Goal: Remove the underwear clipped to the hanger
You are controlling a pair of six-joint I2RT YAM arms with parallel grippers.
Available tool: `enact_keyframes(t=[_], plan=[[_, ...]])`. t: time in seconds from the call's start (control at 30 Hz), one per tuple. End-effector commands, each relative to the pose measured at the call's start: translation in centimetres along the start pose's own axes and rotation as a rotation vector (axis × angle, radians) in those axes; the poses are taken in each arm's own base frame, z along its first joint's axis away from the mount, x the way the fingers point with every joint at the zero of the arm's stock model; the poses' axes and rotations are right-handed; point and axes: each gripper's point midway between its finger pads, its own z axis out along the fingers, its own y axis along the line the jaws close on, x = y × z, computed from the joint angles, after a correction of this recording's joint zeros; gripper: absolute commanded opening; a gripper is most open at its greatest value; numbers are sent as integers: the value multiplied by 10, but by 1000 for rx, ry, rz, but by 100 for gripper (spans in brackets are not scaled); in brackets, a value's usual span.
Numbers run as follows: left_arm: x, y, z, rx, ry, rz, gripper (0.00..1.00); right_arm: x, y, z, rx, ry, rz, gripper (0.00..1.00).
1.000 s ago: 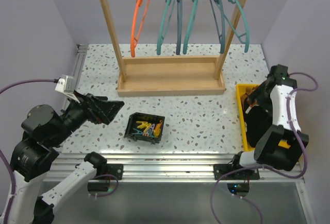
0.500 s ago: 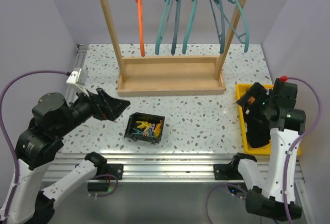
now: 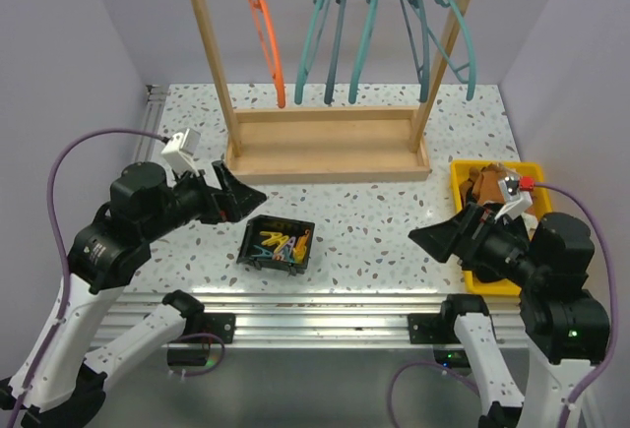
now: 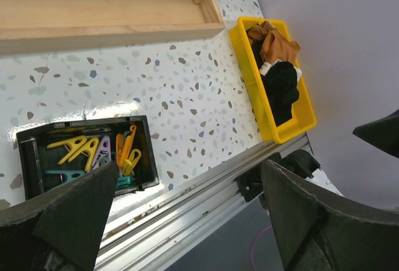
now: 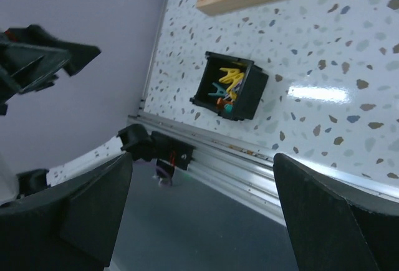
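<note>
At the table's (image 3: 394,207) right edge, black underwear (image 4: 282,93) in yellow bin (image 4: 251,84), left jaws and right jaws spread wide, empty

We noted the top camera high behind both arm bases, looking down over the whole tabletop (image 3: 374,212). The left wrist view faced down and rightward from fairly high, its own jaws at the lower corners, catching the yellow bin (image 4: 249,78). The right wrist view faced leftward along the near rail (image 5: 249,165). All three shared the black clip box (image 3: 279,243).
</note>
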Motion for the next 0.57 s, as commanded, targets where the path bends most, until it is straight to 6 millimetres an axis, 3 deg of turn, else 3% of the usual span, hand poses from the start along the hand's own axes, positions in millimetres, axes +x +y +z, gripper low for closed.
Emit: enact_keyframes(t=[0.0, 0.2, 0.53], plan=[[-8, -10, 4, 62, -57, -37, 100, 13, 30, -14, -139, 70, -37, 98], [-2, -1, 13, 49, -67, -92, 100, 15, 63, -39, -278, 101, -159, 99], [-2, 5, 20, 45, -88, -74, 100, 15, 71, -53, -307, 103, -204, 98]])
